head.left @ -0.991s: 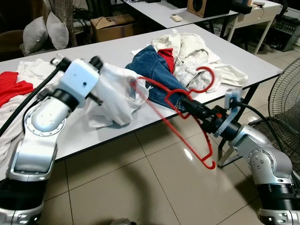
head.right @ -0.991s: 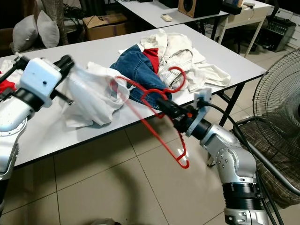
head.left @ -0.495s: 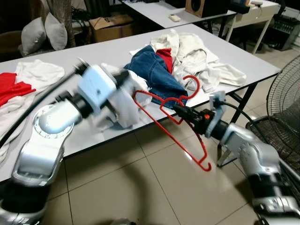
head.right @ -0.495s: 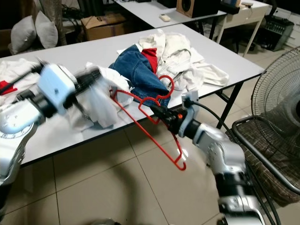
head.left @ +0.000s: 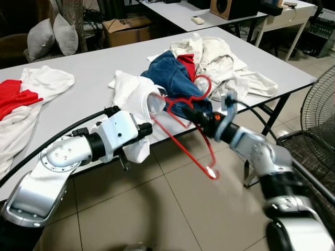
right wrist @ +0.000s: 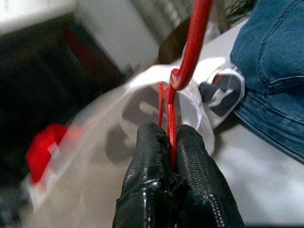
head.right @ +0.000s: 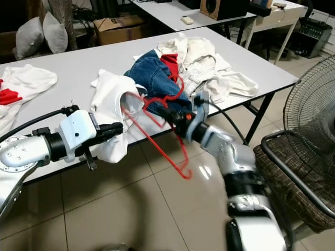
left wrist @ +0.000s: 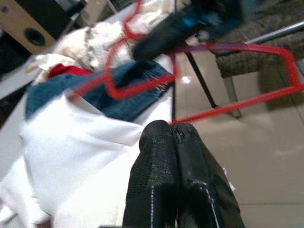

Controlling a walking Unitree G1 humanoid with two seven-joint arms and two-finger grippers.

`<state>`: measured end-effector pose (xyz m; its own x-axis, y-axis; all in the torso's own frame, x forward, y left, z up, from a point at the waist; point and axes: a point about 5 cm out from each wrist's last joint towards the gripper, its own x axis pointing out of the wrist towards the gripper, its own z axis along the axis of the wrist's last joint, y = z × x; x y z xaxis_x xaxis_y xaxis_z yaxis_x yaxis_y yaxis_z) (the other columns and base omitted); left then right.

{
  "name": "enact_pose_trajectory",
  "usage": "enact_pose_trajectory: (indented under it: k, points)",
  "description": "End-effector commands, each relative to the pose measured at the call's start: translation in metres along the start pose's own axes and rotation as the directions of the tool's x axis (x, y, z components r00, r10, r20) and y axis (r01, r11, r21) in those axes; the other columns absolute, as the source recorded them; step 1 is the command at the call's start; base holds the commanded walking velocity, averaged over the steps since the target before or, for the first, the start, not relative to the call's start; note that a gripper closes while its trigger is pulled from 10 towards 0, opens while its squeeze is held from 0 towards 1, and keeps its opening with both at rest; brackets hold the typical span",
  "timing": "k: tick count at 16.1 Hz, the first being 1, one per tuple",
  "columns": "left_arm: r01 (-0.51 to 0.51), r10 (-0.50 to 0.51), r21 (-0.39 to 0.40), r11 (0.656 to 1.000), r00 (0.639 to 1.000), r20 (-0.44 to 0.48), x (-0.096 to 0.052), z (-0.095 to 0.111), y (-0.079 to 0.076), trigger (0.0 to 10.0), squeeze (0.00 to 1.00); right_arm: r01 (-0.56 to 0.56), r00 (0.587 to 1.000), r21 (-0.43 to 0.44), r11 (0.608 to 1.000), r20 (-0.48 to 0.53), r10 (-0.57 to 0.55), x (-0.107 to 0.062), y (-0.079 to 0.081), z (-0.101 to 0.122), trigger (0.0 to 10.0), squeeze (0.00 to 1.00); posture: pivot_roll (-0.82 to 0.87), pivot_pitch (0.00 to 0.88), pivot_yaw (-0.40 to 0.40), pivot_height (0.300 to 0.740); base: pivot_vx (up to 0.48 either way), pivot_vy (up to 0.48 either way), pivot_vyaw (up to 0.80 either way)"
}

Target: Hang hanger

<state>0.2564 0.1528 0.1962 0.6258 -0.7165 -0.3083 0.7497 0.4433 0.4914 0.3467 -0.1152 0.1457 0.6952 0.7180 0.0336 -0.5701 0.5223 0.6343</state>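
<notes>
At the near edge of the surface [head.left: 78,99], the white shirt [head.left: 133,97] has been lowered and is pinched by the left hand [left wrist: 172,130]. The red hanger [head.left: 191,130], clamped in the right hand [right wrist: 170,142], has been pushed toward its neck opening, so threading is judged underway.

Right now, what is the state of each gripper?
Left gripper: closed on the white garment.
Right gripper: closed on the red hanger.
</notes>
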Motion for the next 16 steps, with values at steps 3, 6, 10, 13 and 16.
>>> enact_pose_trajectory:
  k: [3,6,10,13,16]
  points:
    - [0.052,-0.052,-0.004,0.999,0.999,-0.012,0.003,0.002,-0.012,0.0,0.00,-0.032,0.995,0.287,0.957,0.095,0.005,0.014,0.005,0.000,10.0,0.00,-0.01,0.000,0.033,0.740,0.000,0.000,0.00]
    - [0.066,-0.067,-0.031,0.997,0.997,-0.035,-0.002,-0.001,-0.017,0.0,0.00,0.032,0.986,0.454,0.890,0.134,-0.103,0.026,0.000,-0.003,10.0,0.00,0.00,0.000,0.024,0.740,0.000,0.000,0.00]
    - [0.092,-0.087,-0.141,0.986,0.995,0.038,0.005,0.003,-0.029,0.0,0.00,-0.018,0.962,0.591,0.806,0.230,-0.147,0.046,0.010,0.005,10.0,0.00,0.03,0.000,0.013,0.740,0.000,0.000,0.00]
    - [0.128,-0.113,-0.176,0.976,0.989,0.091,0.013,0.011,-0.034,0.0,0.00,-0.043,0.951,0.644,0.764,0.261,-0.167,0.067,0.025,0.003,10.0,0.00,0.05,0.000,0.008,0.740,0.000,0.000,0.00]
    - [0.181,-0.143,-0.236,0.955,0.975,0.170,0.015,0.026,-0.038,0.0,0.00,-0.005,0.934,0.666,0.746,0.270,-0.235,0.079,0.031,0.001,10.0,0.00,0.10,0.010,0.009,0.740,0.000,0.000,0.00]
